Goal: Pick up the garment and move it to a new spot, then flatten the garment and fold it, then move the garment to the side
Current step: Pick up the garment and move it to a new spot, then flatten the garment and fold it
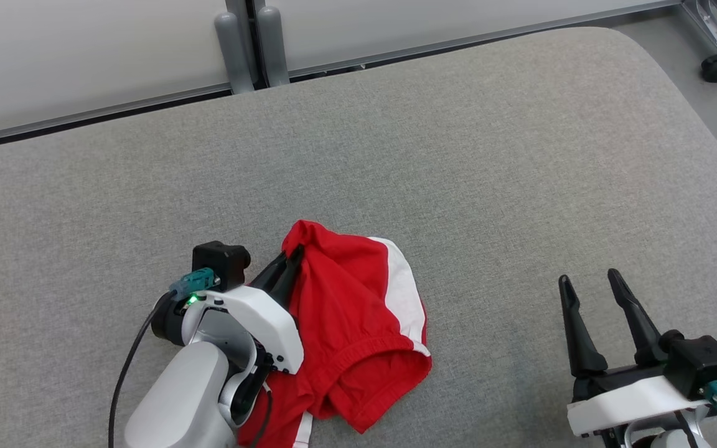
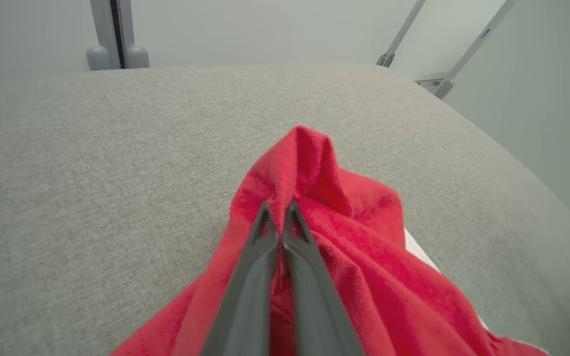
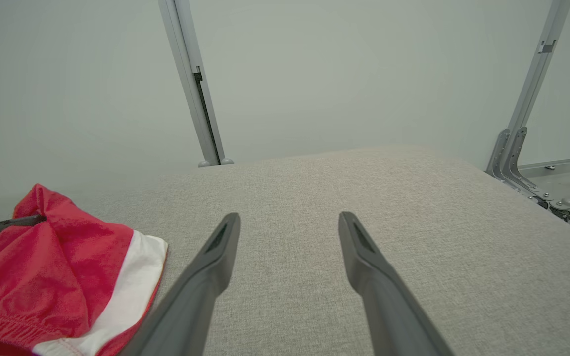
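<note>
Step in hand: set-down and release. Left gripper [image 1: 294, 254] pinching raised fold of garment [image 1: 358, 317]; garment bunched on surface [image 1: 470, 162], near left. Right gripper [image 1: 589, 279] spread, empty, well apart. Next, likely: open left gripper, draw back.

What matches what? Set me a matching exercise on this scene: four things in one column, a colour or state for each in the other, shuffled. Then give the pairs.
1 left gripper
2 right gripper
3 garment
4 table

A grey fabric top
B open, holding nothing
C shut on red cloth
D red with a white panel, crumpled

Pairs: 1-C, 2-B, 3-D, 4-A
</note>
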Motion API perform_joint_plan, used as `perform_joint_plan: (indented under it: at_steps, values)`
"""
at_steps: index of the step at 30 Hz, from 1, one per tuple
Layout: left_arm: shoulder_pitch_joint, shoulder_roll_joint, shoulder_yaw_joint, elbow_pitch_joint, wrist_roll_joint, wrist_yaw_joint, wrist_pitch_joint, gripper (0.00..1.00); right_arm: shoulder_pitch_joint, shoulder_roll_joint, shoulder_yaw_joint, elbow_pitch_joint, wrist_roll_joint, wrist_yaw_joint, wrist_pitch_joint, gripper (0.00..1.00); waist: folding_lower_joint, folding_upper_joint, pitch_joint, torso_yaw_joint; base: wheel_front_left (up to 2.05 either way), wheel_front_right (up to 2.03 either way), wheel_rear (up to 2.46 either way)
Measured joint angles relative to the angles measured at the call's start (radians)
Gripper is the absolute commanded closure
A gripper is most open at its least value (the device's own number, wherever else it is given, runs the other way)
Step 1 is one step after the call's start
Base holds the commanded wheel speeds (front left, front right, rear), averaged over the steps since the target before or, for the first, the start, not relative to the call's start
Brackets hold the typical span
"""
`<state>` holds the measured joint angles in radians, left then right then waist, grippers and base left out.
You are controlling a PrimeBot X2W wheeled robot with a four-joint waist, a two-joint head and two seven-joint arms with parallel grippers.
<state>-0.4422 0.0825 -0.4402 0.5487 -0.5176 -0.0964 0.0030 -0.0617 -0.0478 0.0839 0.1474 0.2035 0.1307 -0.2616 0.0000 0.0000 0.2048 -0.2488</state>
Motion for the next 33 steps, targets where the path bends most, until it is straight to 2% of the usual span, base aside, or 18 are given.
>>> perform_joint_plan:
  at_steps: [2,5,7,12,17,22,28,33]
  values:
    - [-0.001,-0.003,-0.004,0.022,0.029,0.004,-0.086,0.0,0.005,0.0,-0.006,-0.001,-0.006,0.0,0.0,0.0,0.0,0.0,-0.011,0.005,0.0,0.0,0.0]
    - [0.022,0.001,0.008,0.021,0.05,0.032,-0.201,0.0,0.017,0.0,-0.02,-0.006,-0.031,0.0,0.0,0.0,0.0001,0.0,-0.034,0.018,0.0,0.0,0.0]
    - [0.07,0.006,0.022,-0.007,0.058,0.056,-0.24,0.0,0.028,0.0,-0.042,-0.017,-0.053,0.0,0.0,0.0,0.0,0.0,-0.053,0.031,0.0,0.0,0.0]
    - [0.245,0.034,0.096,-0.172,0.099,0.114,-0.263,0.0,0.071,0.0,-0.095,-0.051,-0.104,0.0,0.0,0.0,0.0,0.0,-0.107,0.077,0.0,0.0,0.0]
    - [0.457,0.026,0.235,-0.38,0.173,0.16,-0.266,0.0,0.105,-0.012,-0.129,-0.064,-0.136,0.0,0.0,0.0,0.0,0.0,-0.158,0.129,0.0,0.0,0.0]
    - [0.582,0.001,0.318,-0.442,0.218,0.152,-0.267,0.0,0.137,-0.012,-0.156,-0.066,-0.145,0.0,0.0,0.0,0.0,0.0,-0.19,0.169,0.0,0.0,0.0]
    - [0.666,-0.018,0.391,-0.443,0.272,0.082,-0.267,0.0,0.176,-0.008,-0.172,-0.055,-0.15,0.0,0.0,0.0,0.0,0.0,-0.229,0.2,0.0,0.0,0.0]
    - [0.675,-0.029,0.426,-0.44,0.291,0.058,-0.267,0.0,0.18,-0.004,-0.169,-0.043,-0.15,0.0,0.0,0.0,0.0,0.0,-0.235,0.197,0.0,0.0,0.0]
